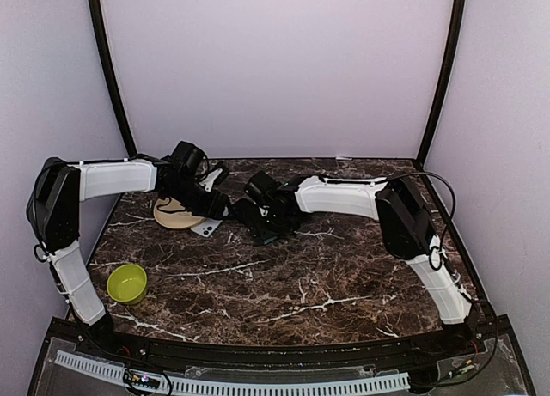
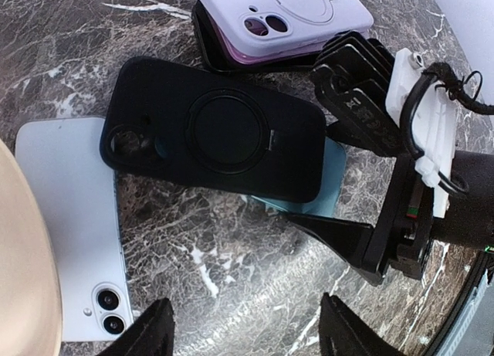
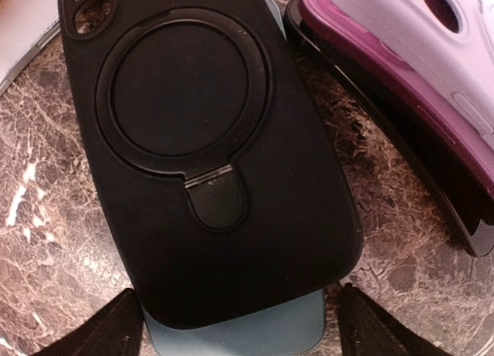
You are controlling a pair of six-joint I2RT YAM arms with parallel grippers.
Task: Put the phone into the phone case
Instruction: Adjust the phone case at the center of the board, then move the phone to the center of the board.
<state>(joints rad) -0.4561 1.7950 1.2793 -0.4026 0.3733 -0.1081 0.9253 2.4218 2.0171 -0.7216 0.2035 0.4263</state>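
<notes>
The bench (image 1: 301,284) is dark brown marble-patterned stone with white veins. In the left wrist view the phone (image 2: 69,217) lies flat at the lower left, back up: a pale, smooth, round-cornered slab with two camera lenses at its lower end. One edge of it is tucked under the black case (image 2: 216,132), which fills the middle of the frame. That case is matte, rubbery-looking and round-cornered, with a camera cutout and a flat circular ring stand. It rests on a teal slab (image 3: 193,337); whether that is a phone or a case I cannot tell.

At the top of the frame a lilac case (image 2: 301,8) tops a stack, with a magenta case (image 3: 401,93) and a glossy black one (image 3: 417,163) below.

The left pincer (image 2: 247,333) is spread apart and holds nothing. The right pincer (image 3: 235,325) gapes wide, with its tips at either side of the black case's near end, gripping nothing.

A round tan wooden disc (image 1: 172,214) lies beside the phone, and a green bowl (image 1: 126,283) sits at the lower left of the top view.
</notes>
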